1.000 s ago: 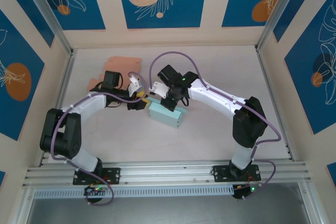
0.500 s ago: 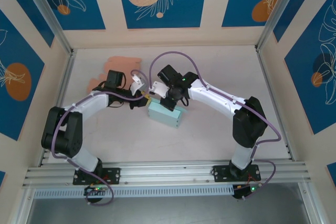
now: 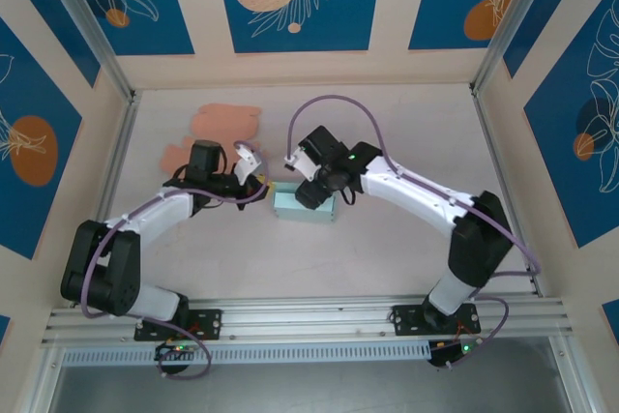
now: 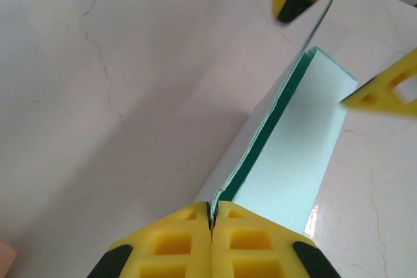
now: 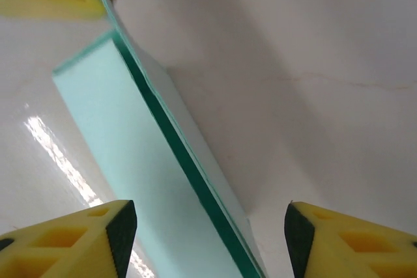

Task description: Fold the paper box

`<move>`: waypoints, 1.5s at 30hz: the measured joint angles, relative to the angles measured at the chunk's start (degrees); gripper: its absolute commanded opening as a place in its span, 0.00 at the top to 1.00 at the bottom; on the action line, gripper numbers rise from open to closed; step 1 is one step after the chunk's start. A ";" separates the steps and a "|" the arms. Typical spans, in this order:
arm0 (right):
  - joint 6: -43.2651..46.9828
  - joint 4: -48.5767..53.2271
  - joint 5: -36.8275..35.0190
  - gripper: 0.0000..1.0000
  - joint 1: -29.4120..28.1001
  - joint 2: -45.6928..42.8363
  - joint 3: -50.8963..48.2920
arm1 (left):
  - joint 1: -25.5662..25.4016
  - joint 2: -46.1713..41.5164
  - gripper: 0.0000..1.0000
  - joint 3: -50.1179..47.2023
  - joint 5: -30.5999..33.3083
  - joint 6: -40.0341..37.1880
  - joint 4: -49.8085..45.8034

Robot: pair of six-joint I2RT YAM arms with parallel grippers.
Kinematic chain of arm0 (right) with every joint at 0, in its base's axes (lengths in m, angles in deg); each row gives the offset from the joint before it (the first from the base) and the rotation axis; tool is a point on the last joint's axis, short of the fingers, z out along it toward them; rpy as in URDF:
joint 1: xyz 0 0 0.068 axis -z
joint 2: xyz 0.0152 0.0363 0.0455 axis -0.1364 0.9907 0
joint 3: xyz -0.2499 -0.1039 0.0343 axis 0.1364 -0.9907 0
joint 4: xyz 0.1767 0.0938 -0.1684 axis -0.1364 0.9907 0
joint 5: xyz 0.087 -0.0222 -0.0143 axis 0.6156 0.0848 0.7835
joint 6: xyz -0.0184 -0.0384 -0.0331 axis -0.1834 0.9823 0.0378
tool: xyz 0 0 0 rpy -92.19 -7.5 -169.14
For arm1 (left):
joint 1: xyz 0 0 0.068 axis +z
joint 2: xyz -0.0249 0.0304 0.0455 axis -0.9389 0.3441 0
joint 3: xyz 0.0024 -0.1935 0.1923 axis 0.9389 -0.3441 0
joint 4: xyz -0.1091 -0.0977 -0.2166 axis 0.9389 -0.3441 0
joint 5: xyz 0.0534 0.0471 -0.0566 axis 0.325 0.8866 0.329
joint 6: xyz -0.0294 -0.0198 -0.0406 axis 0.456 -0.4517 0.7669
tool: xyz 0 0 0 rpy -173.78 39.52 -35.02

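the paper box [image 3: 305,204] sits near the middle of the table [image 3: 406,123], between the two arms, already closed up into a flat rectangular body with its pale green top panel facing up. the left gripper [image 4: 212,216] is closed tight, its yellow pads pinching a thin paper wall at the box's left end. the right gripper [image 5: 210,229] stands open and holds nothing, one finger on each side of the box's far end, apparently clear of the paper. along one long edge the left wrist view shows a dark green strip between the top panel and the thin outer wall, so that wall reads as not fully seated. judgement: main forming is done; what remains is to press or tuck this long edge and check the ends. a few peach sheets [image 3: 224,123] lie well apart at the back left.
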 measured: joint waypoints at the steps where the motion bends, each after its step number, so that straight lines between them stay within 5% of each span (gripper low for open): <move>1: -1.95 -0.15 -0.50 0.35 0.07 -1.97 0.00 | -0.35 0.00 1.00 0.02 0.52 0.04 0.07; 10: -13.75 -0.13 3.21 0.38 7.76 -15.30 -3.17 | -2.25 0.48 1.00 2.54 4.98 0.85 -2.62; 15: -12.44 -0.59 7.41 0.29 11.82 -16.17 -9.29 | -2.25 2.19 1.00 5.40 5.97 0.09 -5.01; 34: -2.93 -3.72 13.42 0.23 17.14 -0.04 -4.50 | -2.29 7.26 1.00 11.63 6.38 -2.25 -9.81; 45: -1.44 -2.86 15.58 0.46 16.33 2.75 -2.08 | -2.29 7.48 1.00 11.93 6.56 -2.19 -10.12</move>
